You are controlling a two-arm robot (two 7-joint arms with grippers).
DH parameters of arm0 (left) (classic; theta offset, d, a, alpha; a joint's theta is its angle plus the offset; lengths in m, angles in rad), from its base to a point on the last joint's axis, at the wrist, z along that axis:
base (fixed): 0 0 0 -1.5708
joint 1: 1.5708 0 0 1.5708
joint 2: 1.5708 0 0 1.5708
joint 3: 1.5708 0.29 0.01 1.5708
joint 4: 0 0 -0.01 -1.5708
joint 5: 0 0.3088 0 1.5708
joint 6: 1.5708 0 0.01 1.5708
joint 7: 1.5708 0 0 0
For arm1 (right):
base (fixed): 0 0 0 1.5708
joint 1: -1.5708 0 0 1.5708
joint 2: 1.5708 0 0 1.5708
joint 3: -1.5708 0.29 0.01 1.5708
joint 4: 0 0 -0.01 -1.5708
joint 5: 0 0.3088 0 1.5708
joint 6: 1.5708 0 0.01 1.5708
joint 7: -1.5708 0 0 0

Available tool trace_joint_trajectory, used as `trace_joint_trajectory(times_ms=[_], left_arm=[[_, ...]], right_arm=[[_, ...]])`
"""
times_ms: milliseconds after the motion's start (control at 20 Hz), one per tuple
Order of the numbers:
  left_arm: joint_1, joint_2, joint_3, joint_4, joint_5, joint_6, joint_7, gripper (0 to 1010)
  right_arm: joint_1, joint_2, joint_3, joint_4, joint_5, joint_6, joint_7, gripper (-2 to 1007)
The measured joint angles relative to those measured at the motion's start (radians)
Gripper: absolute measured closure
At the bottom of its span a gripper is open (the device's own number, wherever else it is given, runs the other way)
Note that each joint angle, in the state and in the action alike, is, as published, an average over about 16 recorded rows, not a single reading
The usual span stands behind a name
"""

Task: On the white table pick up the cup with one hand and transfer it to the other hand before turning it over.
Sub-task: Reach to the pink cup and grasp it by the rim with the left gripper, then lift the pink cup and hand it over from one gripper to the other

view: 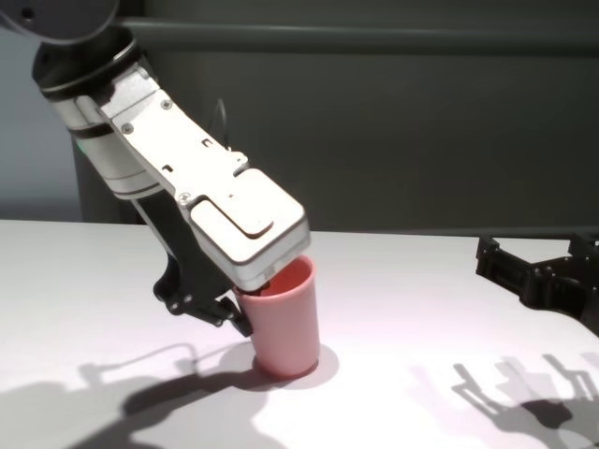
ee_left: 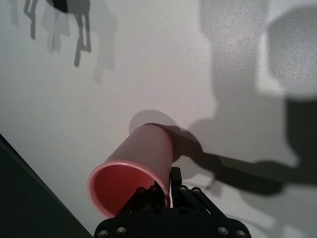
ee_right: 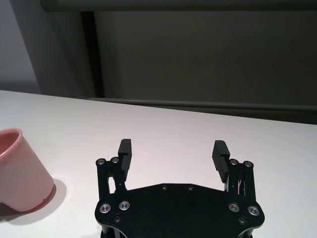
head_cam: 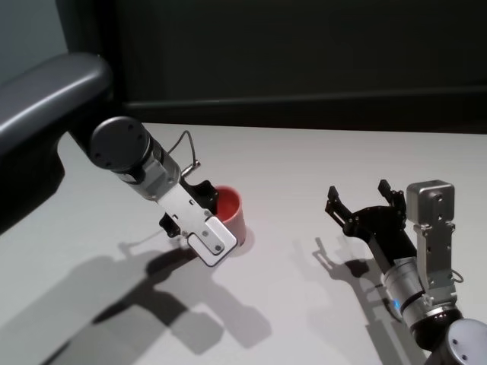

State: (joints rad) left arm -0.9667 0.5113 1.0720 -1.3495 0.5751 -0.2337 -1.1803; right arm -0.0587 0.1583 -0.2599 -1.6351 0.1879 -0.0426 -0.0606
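I am watching the left gripper [head_cam: 204, 204] working over the middle of the white table [head_cam: 319, 160], angled down onto the pink cup [head_cam: 230, 213] from its left side. In the left wrist view one black finger [ee_left: 175, 176] is lying against the outside of the cup's wall just under the rim, while the other seems to be reaching over the lip into the mouth, so the fingers are pinching the near wall; I am judging the grasp as closing rather than fully firm. The cup [view: 285, 318] is standing upright with its base on the table, mouth up, well back from the near edge and roughly centred between the side edges. So the pickup is the step in hand, and the lift is not yet done. Over toward the right edge, the right gripper [head_cam: 365, 199] is hovering low above the table, well apart from the cup, with its fingers spread wide and nothing between them [ee_right: 172, 154]. Next I would be wanting a straight lift once the pinch is secure, then carrying the cup toward the right gripper so that its fingers can close around the body below the rim before the left lets go.
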Motion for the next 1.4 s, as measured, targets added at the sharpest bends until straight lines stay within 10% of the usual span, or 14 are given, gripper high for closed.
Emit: trace_joint_trajectory(times_ms=[750, 1400], left_arm=[[-0.027, -0.024, -0.015, 0.020, -0.009, -0.023, 0.039, 962], [-0.151, -0.102, -0.121, 0.079, -0.113, -0.137, 0.192, 962]], right_arm=[[0.000, 0.000, 0.000, 0.000, 0.000, 0.000, 0.000, 3], [0.000, 0.000, 0.000, 0.000, 0.000, 0.000, 0.000, 3]])
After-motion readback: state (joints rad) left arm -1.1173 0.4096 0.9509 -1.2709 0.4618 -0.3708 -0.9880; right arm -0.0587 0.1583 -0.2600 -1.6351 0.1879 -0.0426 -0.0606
